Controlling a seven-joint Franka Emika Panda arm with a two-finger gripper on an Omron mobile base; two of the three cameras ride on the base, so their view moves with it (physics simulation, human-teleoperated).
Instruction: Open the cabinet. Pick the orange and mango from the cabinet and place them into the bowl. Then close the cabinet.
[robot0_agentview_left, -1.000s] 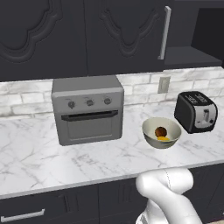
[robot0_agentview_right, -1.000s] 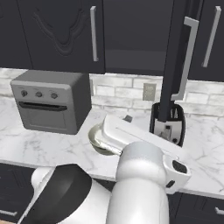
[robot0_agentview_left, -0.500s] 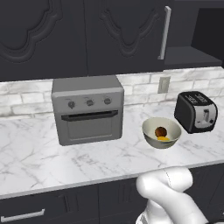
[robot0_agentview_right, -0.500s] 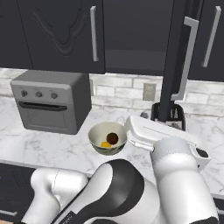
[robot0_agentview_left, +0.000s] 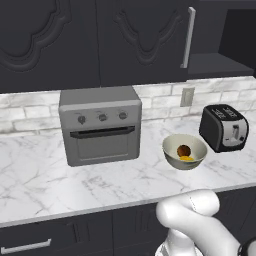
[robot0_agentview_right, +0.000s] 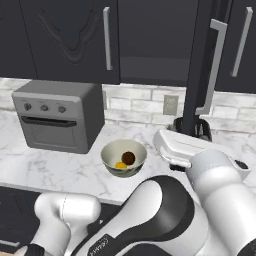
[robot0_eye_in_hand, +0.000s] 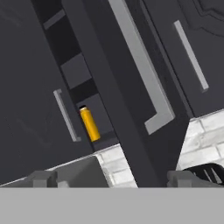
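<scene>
Gripper (robot0_eye_in_hand: 112, 178) spread wide, nothing held; open cabinet (robot0_eye_in_hand: 127, 87) door is faced edge-on, a yellow, possibly bottle-like, object (robot0_eye_in_hand: 90, 124) behind.

Black upper wall cabinet with raised-panel doors (robot0_agentview_left: 140, 40): cut off by the top edge in both base views; interior beyond the open right door mostly dark, contents not discernible there.
Open black cabinet door with silver bar handle (robot0_agentview_right: 202, 65): covers part of the black toaster (robot0_agentview_right: 200, 129) in the right base view.
Small yellow cylindrical item on the cabinet shelf (robot0_eye_in_hand: 90, 124): too small to identify.
Two small dark fingertips (robot0_eye_in_hand: 41, 178): cropped at the bottom of the hand view.
</scene>
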